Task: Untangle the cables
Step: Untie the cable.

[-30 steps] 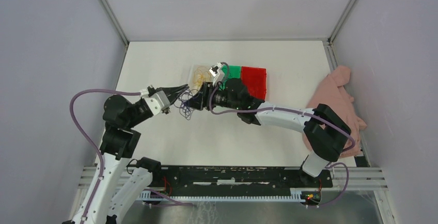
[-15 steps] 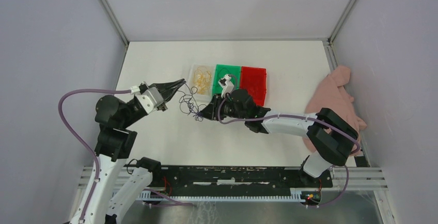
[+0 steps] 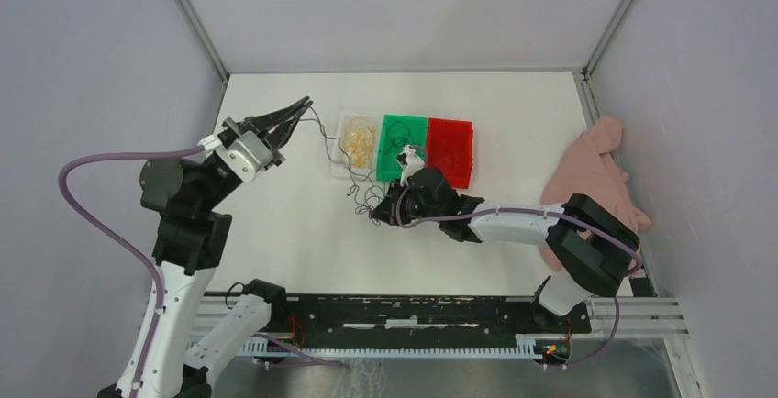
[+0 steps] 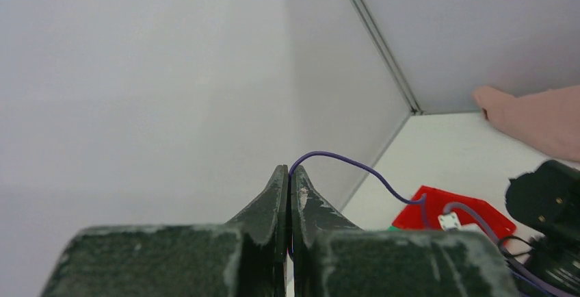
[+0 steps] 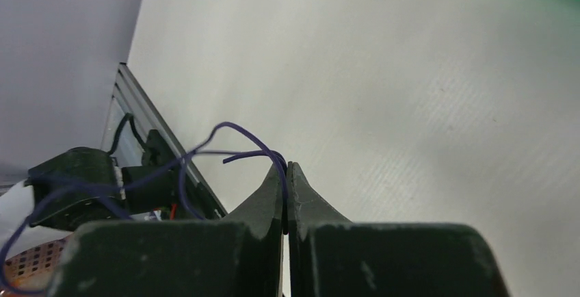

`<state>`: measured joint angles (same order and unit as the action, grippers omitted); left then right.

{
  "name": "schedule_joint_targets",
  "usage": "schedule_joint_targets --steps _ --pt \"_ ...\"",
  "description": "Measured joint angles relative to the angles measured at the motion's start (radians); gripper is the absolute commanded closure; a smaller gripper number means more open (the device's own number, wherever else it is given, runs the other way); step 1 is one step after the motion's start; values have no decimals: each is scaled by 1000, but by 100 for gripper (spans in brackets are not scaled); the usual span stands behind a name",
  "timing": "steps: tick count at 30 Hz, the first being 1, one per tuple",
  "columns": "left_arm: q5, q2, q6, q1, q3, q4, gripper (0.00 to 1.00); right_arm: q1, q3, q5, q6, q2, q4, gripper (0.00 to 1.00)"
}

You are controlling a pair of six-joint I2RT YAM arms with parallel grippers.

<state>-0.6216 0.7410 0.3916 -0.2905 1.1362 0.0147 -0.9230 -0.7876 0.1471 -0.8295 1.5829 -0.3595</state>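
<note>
Top external shows me the white table (image 3: 275,233), a pink cloth (image 3: 596,164) at its right edge, and the clear tray (image 3: 339,167), green tray (image 3: 404,128) and red tray (image 3: 451,146) toward the far side. My left gripper (image 3: 298,106), raised far left, is pinched closed on the purple cable (image 4: 342,157). My right gripper (image 3: 378,210), just near the green tray, clamps the same cable. A yellow cable (image 3: 360,139) lies in the clear tray.

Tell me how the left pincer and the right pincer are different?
The left pincer is left of the clear tray; the right pincer is in front of the green tray. Two strands leave the left pincer; loops bunch at the right pincer. Both are shut on the purple cable.
</note>
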Motion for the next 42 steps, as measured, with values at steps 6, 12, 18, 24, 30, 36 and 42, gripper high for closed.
schedule_joint_targets --steps 6,12,18,24,30,36,42 --pt "44 46 34 0 93 55 97 0 24 -56 8 0 74 100" --pt "195 123 128 0 195 178 97 -3 33 -101 9 -6 138 98" --pt "331 251 234 -5 337 230 97 -14 34 -104 -6 -41 130 95" --pt "356 343 306 -6 407 229 97 -20 33 -114 -20 -51 137 86" --pt "419 491 361 -3 649 322 97 -26 42 -133 -28 -40 233 46" --pt "338 388 357 -2 639 364 97 -26 124 -96 -34 -61 250 42" --pt "256 298 316 -2 566 376 97 -26 88 -57 29 -198 241 37"
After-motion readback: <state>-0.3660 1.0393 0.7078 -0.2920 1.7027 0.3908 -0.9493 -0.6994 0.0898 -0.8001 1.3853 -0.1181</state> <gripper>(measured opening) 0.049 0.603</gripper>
